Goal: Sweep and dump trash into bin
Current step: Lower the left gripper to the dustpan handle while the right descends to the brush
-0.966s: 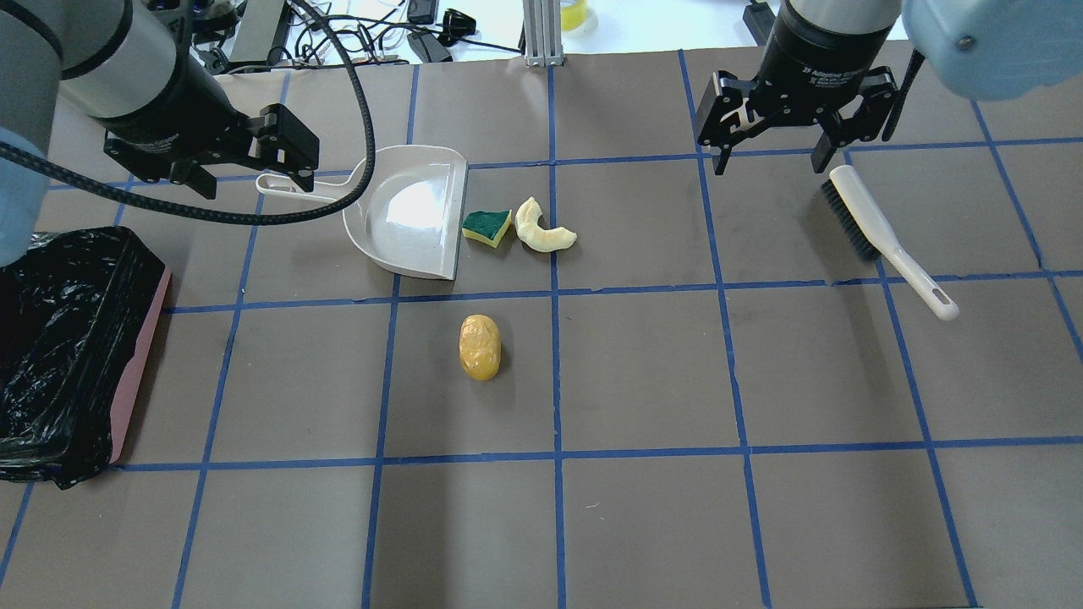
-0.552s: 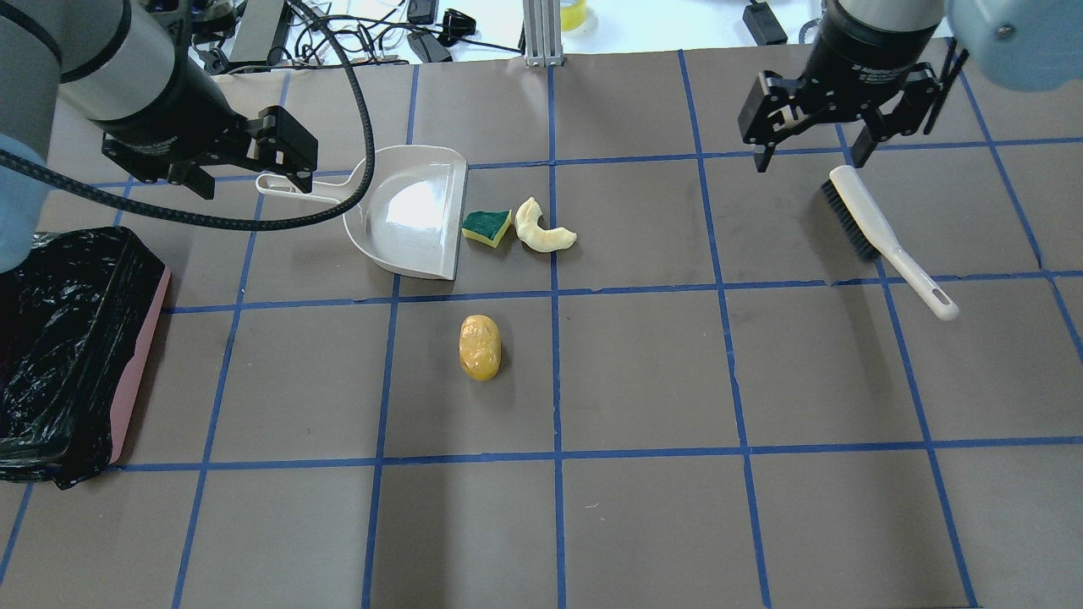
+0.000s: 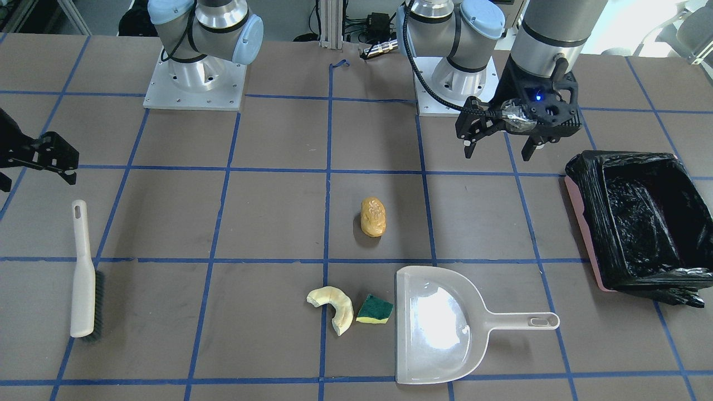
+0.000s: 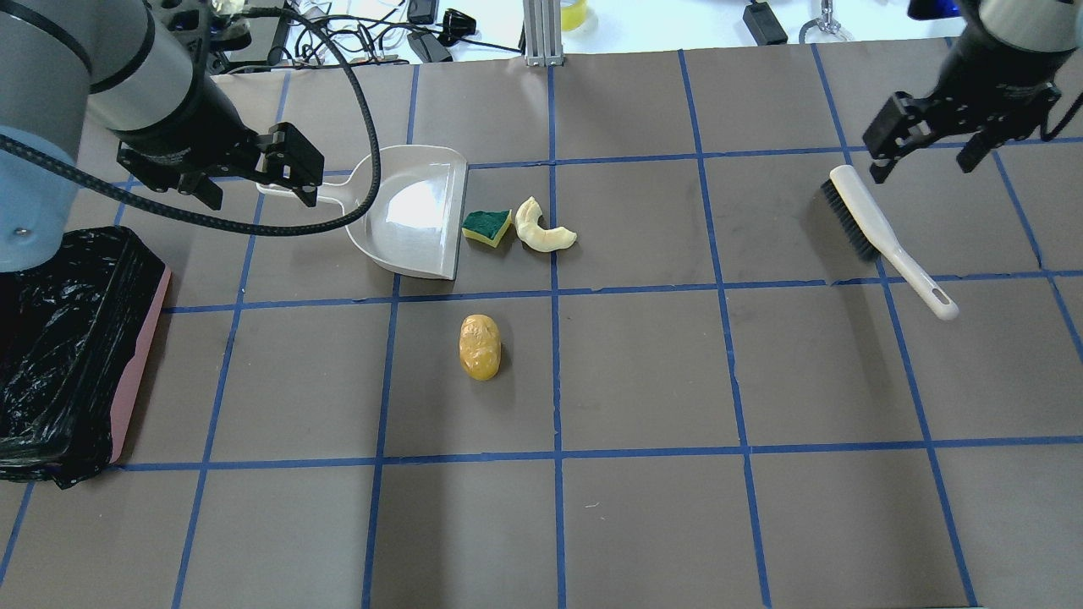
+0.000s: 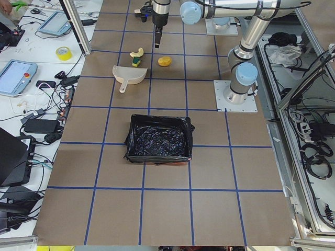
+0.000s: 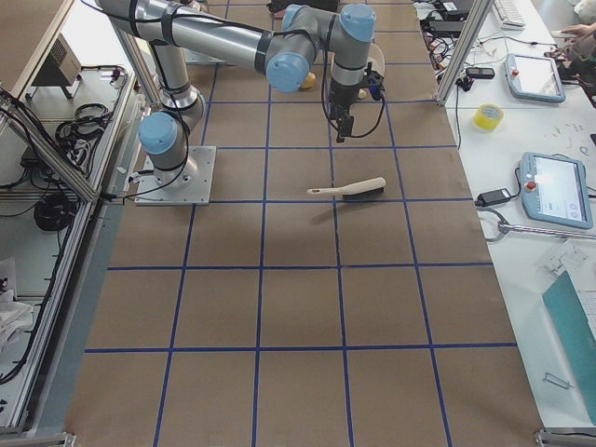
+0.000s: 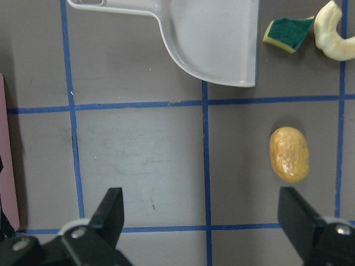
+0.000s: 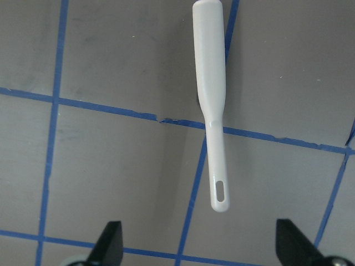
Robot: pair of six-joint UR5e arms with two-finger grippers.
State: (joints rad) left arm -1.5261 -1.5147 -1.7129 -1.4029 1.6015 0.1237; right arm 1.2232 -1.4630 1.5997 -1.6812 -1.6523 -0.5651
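Observation:
The tan potato-like lump (image 4: 480,347) lies alone mid-table. The pale yellow crescent (image 4: 541,228) and the green-and-yellow sponge wedge (image 4: 486,227) lie just off the open lip of the pale grey dustpan (image 4: 406,220). The pink bin (image 4: 140,355) with its black bag stands at the left edge. My left gripper (image 4: 254,190) is open and empty, above the table near the dustpan's handle. My right gripper (image 4: 922,165) is open and empty, above the handle end of the white brush (image 4: 880,233). The right wrist view shows the brush handle (image 8: 211,100) lying flat between my open fingers.
Blue tape lines grid the brown table. Cables and devices lie beyond the far edge (image 4: 423,34). The two arm bases (image 3: 195,78) stand at the robot's side. The front-facing view shows the bin's rim (image 3: 579,211) right of the dustpan (image 3: 440,328).
My right gripper has moved right, from left of the brush head to beyond it. My left gripper has come down slightly. Trash, dustpan, brush and bin have not moved.

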